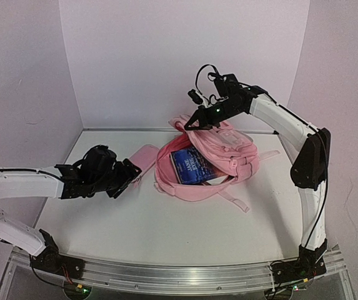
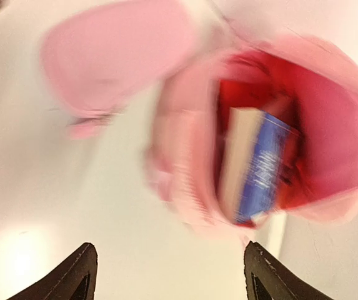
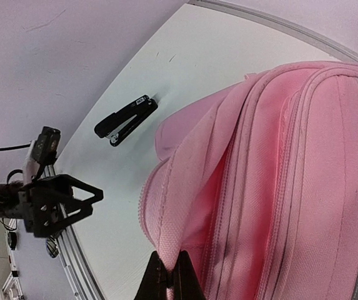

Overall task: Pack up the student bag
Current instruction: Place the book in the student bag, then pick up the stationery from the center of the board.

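Leftmost, the left gripper (image 1: 129, 174) hangs low over the white tabletop (image 1: 166, 219) with its two black fingers (image 2: 79, 275) spread wide and nothing between them. It points toward the open mouth of the large soft pink fabric backpack (image 1: 228, 150), which sits just to its right at mid-table. Between them lies a flat pink fabric pouch (image 1: 144, 156), touching the backpack's left edge. The left wrist view is blurred, yet it shows the backpack's reddish lining and a blue-covered book (image 1: 191, 165) lying inside the opening. At the backpack's far upper rim the right gripper (image 1: 190, 125) comes down from above, its fingers (image 3: 160, 278) pinched tight on a fold of the pink fabric beside the zip. A black stapler (image 3: 125, 119) rests on the table apart from the backpack.
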Tool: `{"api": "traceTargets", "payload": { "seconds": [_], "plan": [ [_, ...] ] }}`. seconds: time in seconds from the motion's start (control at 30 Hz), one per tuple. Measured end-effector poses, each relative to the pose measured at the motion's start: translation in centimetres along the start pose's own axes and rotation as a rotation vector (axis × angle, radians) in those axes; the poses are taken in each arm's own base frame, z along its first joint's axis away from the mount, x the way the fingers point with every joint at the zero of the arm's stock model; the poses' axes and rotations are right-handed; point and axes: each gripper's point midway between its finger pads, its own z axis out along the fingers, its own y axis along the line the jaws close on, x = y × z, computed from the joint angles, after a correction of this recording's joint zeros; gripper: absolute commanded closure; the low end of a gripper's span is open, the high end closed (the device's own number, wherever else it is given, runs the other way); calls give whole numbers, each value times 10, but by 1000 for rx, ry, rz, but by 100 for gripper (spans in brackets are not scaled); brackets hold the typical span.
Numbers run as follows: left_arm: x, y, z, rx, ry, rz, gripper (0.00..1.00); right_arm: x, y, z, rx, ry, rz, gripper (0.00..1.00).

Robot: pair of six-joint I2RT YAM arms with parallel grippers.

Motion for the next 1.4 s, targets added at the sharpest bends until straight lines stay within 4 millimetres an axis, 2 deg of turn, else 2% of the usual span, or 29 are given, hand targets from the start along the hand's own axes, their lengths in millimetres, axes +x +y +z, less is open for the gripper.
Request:
{"api": "traceTargets", "payload": {
  "seconds": [0.07,0.17,0.33,0.53,0.83,1.1,1.23,1.4],
  "plan": [
    [-5,33,-2,-87,-38,-59,19,1,0,0,-2,1,-1,100],
    [-14,62,-2,-160,-85,-123,20,1,0,0,-4,3,-1,100],
    [-32,86,4,-181,-136,-203,21,3,0,0,-5,4,-2,100],
    [-47,103,31,-192,-136,-220,24,3,1,-2,-4,3,-5,100],
    [-44,109,78,-130,-81,-218,27,2,1,-6,3,-4,-7,100],
    [-59,96,106,17,-96,-267,35,2,1,-7,5,-5,-13,100],
    [-65,92,118,68,-94,-282,49,2,1,-7,6,-5,-14,100],
    [-67,90,130,103,-87,-307,78,2,1,-7,8,-5,-14,100]
  ]
}}
